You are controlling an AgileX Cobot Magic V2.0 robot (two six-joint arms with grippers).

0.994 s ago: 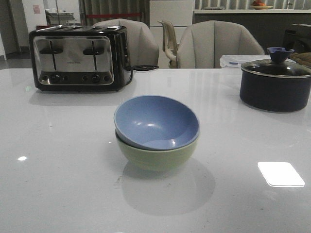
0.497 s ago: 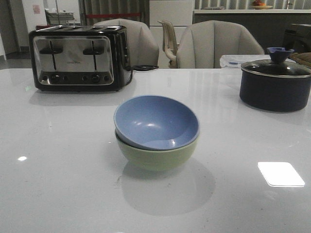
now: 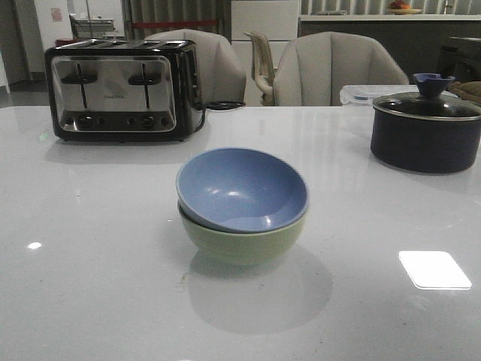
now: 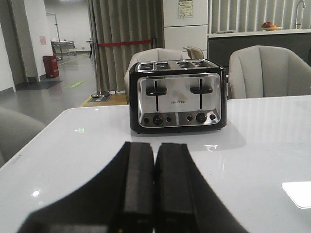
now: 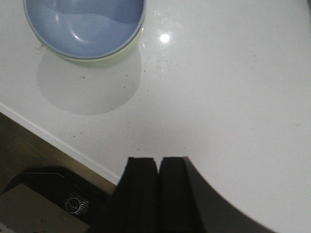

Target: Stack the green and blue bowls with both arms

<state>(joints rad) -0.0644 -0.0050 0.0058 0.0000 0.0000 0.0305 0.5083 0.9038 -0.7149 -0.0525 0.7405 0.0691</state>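
Front view: the blue bowl [image 3: 242, 188] sits nested inside the green bowl [image 3: 242, 239], slightly tilted, at mid-table [image 3: 90, 286]; neither of my arms appears in this view. Behind the stack on the left stands a chrome and black toaster [image 3: 120, 90]; behind on the right, a dark lidded pot [image 3: 426, 129]. Upholstered chairs [image 3: 334, 69] line the far edge of the table.

Left wrist view: my left gripper [image 4: 154, 194] is clenched on nothing, the two black fingers [image 4: 138, 189] pressed flat together with only a thin seam between them. It is held over bare tabletop, with the toaster straight ahead of the fingertips and well apart from them. Neither bowl is seen from here.

Right wrist view: my right gripper [image 5: 158, 194] is likewise closed and empty, its fingers touching along their length. It hangs above the table near the table's edge, with dark floor and a piece of equipment below. The stacked bowls lie well ahead of the fingertips and off to one side, with only a thin green rim showing around the blue one; nothing touches them.
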